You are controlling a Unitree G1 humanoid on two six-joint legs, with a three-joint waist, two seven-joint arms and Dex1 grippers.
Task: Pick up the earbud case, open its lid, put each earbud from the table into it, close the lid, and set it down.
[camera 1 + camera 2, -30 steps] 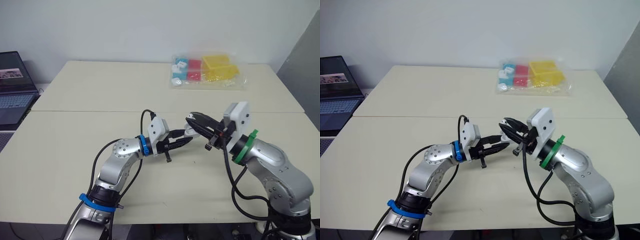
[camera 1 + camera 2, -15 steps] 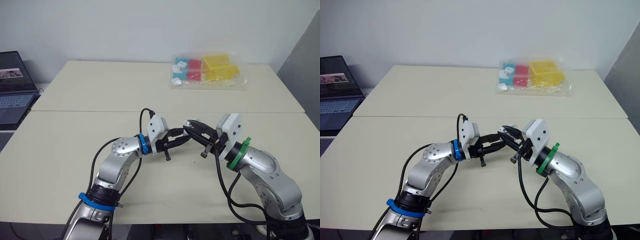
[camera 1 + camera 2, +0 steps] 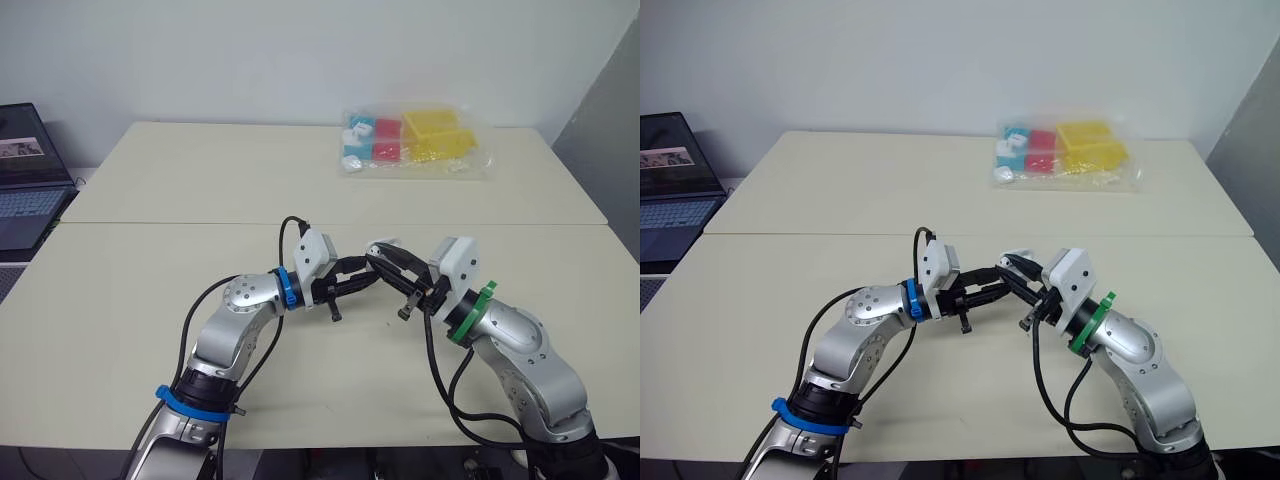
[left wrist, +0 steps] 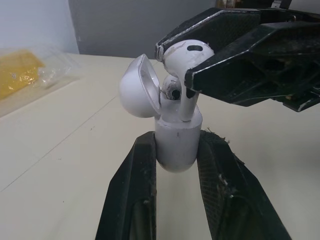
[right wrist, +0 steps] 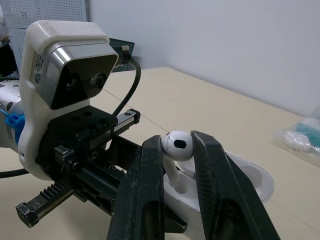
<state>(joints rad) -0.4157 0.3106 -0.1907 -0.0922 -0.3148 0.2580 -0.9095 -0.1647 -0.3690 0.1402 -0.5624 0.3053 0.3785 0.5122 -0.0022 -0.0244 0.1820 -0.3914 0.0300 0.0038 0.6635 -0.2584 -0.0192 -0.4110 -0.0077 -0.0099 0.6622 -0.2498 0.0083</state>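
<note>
My left gripper (image 4: pixel 177 141) is shut on the body of the white earbud case (image 4: pixel 177 150), held upright above the table with its lid (image 4: pixel 136 87) swung open. One earbud (image 4: pixel 171 93) sits inside the case. My right gripper (image 5: pixel 176 150) is shut on a second white earbud (image 5: pixel 177 141), whose stem points down into the case's open top (image 5: pixel 187 187). In the left eye view the two grippers, left (image 3: pixel 366 279) and right (image 3: pixel 380 253), meet tip to tip over the near middle of the table.
A clear plastic bag of blue, red and yellow boxes (image 3: pixel 412 141) lies at the far side of the table. A laptop (image 3: pixel 22 170) stands off the table's left edge. A seam (image 3: pixel 150 222) runs across the tabletop behind the arms.
My right gripper has moved down with the earbud, from a short gap above the open case to into its top. The left gripper has stayed nearly still with the case.
</note>
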